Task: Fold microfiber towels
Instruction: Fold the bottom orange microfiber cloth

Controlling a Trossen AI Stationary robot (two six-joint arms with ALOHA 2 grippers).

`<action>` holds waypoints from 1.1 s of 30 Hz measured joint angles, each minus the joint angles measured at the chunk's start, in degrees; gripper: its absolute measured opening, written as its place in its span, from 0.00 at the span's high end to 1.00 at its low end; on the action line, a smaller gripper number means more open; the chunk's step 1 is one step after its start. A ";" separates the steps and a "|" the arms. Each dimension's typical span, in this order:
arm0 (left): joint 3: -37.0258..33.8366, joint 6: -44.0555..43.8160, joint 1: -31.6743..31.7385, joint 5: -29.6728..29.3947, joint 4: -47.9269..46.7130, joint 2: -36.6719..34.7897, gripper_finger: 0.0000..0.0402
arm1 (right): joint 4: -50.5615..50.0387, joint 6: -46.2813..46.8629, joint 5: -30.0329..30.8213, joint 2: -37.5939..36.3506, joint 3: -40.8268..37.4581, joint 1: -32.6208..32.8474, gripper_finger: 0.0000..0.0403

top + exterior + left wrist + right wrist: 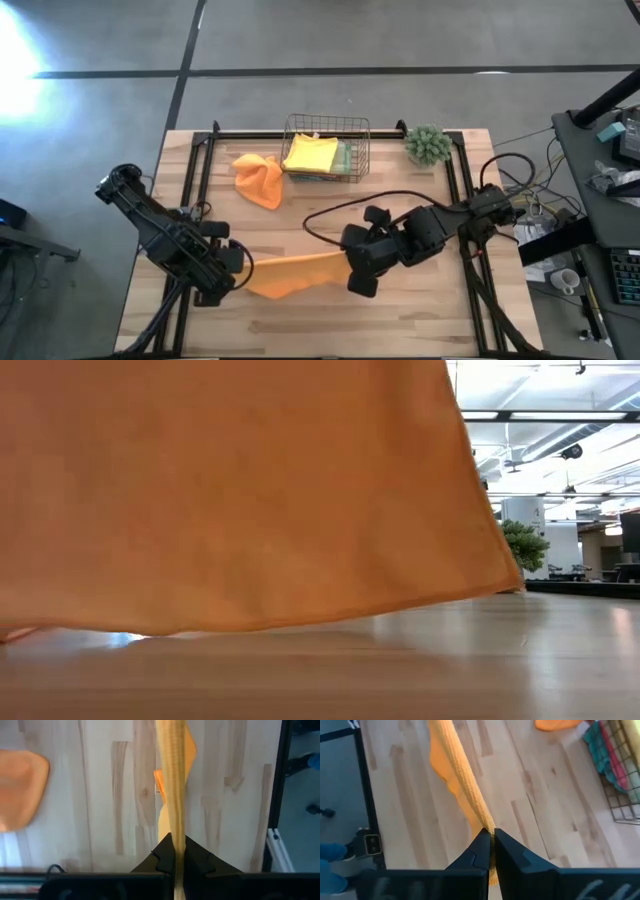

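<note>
Two grippers work over a pale wooden worktop on grey floor. Left gripper and right gripper each pinch one orange towel, stretched between them.

orange towel fills low view, hiding both arms, basket towels mostly covered

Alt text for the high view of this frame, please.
Seen from above, an orange towel stretches between the left end effector and right end effector, both shut on it above the wooden table. Behind sit a crumpled orange towel, a wire basket of towels and a small plant.
</note>
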 joint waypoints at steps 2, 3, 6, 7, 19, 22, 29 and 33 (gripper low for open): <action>0.00 2.19 0.00 -0.90 -0.02 -0.28 1.00 | -0.64 0.10 0.72 -0.04 -0.01 0.00 0.98; 0.01 3.27 0.03 -1.51 -0.08 -0.48 1.00 | -0.87 -0.03 1.11 -0.04 -0.06 0.00 0.98; 0.26 6.10 1.01 -3.06 -0.13 -0.83 1.00 | -1.24 -0.50 3.00 0.07 -0.08 -0.02 0.98; 0.26 6.92 1.39 -3.59 -0.16 -0.86 1.00 | -1.32 -0.96 4.27 0.07 -0.08 -0.02 0.98; 0.28 18.81 8.37 -17.59 -0.15 -0.90 1.00 | -3.01 -6.20 17.74 0.07 -0.10 -0.58 0.98; 0.28 21.54 10.75 -21.97 -0.13 -0.98 1.00 | -5.18 -8.67 23.78 -0.01 0.09 -1.17 0.98; 0.28 28.35 15.94 -30.39 -0.14 -1.61 1.00 | -7.73 -14.78 31.56 -0.13 2.65 -2.82 0.98; 0.28 29.09 16.59 -30.03 -0.13 -1.84 1.00 | -7.77 -13.77 29.79 -0.15 2.85 -2.82 0.98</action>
